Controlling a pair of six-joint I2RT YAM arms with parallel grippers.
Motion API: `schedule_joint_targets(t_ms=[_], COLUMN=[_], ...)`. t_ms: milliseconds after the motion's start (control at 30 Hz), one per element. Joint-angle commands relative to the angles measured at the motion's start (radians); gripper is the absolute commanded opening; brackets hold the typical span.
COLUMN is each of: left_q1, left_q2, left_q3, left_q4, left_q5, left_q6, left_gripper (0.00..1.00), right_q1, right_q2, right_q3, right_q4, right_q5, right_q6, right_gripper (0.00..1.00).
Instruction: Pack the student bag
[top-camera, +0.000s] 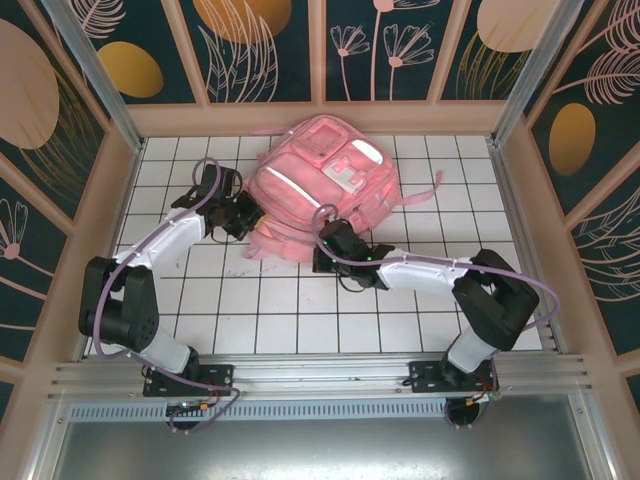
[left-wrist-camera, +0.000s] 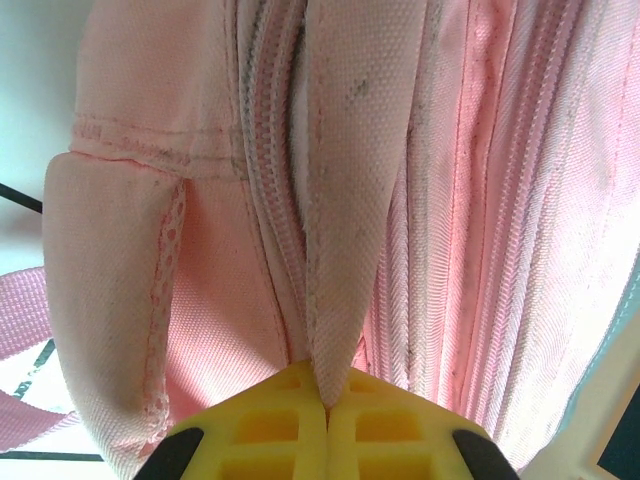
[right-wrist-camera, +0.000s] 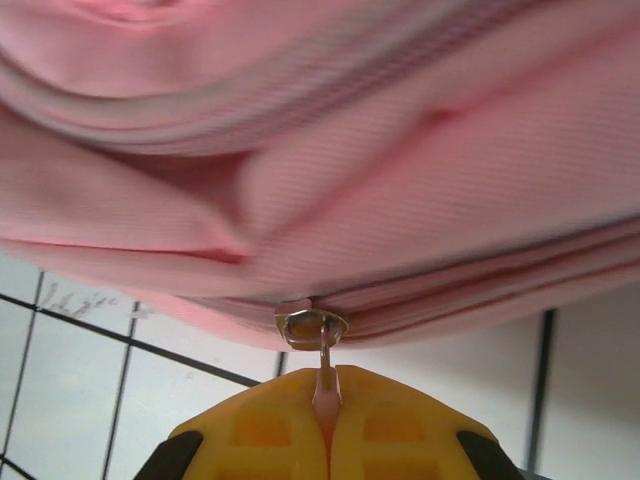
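- Backpack (top-camera: 320, 185): big, pink, lying flat at the far middle of the white gridded table (top-camera: 260, 310), front face up.
- Front pockets carry pale shiny strips (top-camera: 365, 152). A thin pink strap (top-camera: 425, 190) trails off to the right.
- Contents: cannot tell; no opening into the bag shows in any view.
- Left gripper (top-camera: 245, 215): at the bag's left side. In the left wrist view the yellow fingers (left-wrist-camera: 270, 425) are pressed together on a fold of pink fabric (left-wrist-camera: 345, 200).
- That fold runs just right of a line of zipper teeth (left-wrist-camera: 265, 150). A side pocket with a mesh edge (left-wrist-camera: 100, 300) sits to the left of it.
- Right gripper (top-camera: 325, 240): at the bag's near edge, about the middle.
- In the right wrist view its fingers (right-wrist-camera: 390, 430) are clamped on the pink pull tab (right-wrist-camera: 322, 380), which hangs from a metal slider (right-wrist-camera: 312, 325).
- The slider sits on the seam along the bag's lower edge; table grid lines show below.
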Motion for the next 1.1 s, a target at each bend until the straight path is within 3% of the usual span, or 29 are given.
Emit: schedule_joint_targets(t_ms=[0,367,400,533,600,867,1067], left_q1=[0.023,0.023,0.023,-0.001,-0.045,-0.243,-0.365], left_q2=[-0.051,-0.092,-0.097,-0.13,-0.155,-0.209,-0.258], left_q3=[0.027,-0.042,-0.052,-0.122,-0.173,-0.308,-0.411], left_q4=[0.048,0.114,0.121,0.191,0.242,0.322,0.381], left_q5=[-0.041,-0.017,-0.013,0.027,0.038,0.122,0.151], left_q6=[0.01,0.009,0.008,0.003,0.038,0.193,0.241], left_gripper=[0.0,0.0,0.0,0.0,0.0,0.0,0.0], right_q1=[-0.046,-0.252,-0.256,-0.239,-0.219,-0.192,-0.277], right_q2=[-0.042,-0.034,-0.032,-0.066,-0.111,-0.426,-0.567], right_q3=[-0.06,-0.125,-0.117,-0.103,-0.107,-0.137,-0.143], right_q4=[-0.016,-0.014,-0.012,0.005,-0.027,-0.244,-0.313], right_q5=[0.016,0.013,0.013,-0.023,0.008,0.169,0.225], right_q6=[0.026,0.036,0.035,0.026,0.025,0.014,0.011], right_gripper=[0.0,0.0,0.02,0.46,0.57,0.71,0.71])
